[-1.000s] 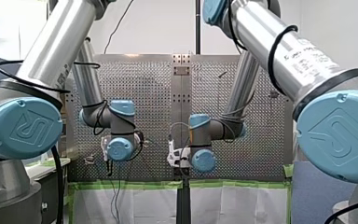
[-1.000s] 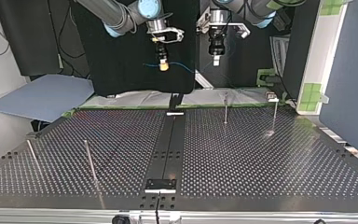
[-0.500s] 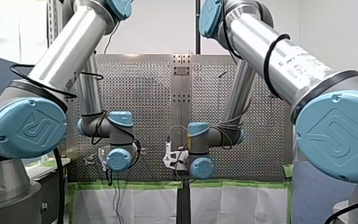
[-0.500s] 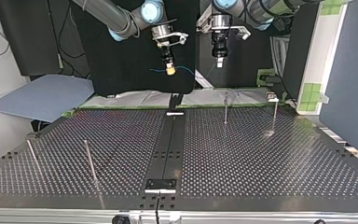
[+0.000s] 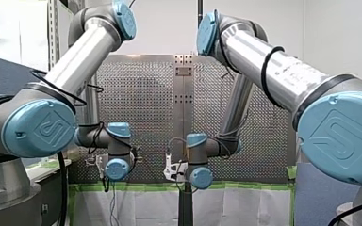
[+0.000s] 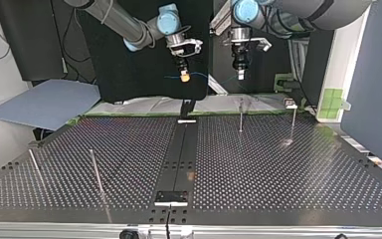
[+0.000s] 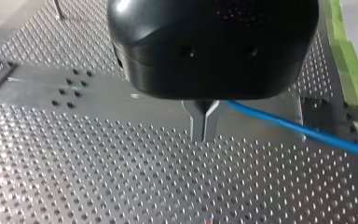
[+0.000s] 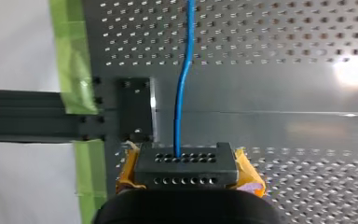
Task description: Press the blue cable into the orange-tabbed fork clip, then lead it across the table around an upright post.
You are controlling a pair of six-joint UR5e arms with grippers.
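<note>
The blue cable (image 6: 200, 75) hangs in the air between my two grippers, past the table's far edge in the top view. My right gripper (image 6: 183, 77), with yellow pads (image 8: 249, 175), is shut on the cable (image 8: 182, 93), which runs straight ahead from it over the perforated plate. My left gripper (image 7: 204, 133) has its metal fingers pressed together, and the cable (image 7: 289, 125) leaves sideways from their base. In the top view my left gripper (image 6: 239, 75) hangs to the right of my right one. I cannot make out any orange-tabbed clip.
Thin upright posts stand on the perforated table (image 6: 278, 174): two at the top view's far right (image 6: 240, 119) (image 6: 293, 122) and two at its near left (image 6: 97, 172) (image 6: 35, 167). A dark centre strip (image 6: 179, 159) crosses the table. Green tape (image 8: 72, 60) lines the far edge.
Both arms have come lower and moved toward the top view's right, carrying the cable with them. Both grippers stay shut.
</note>
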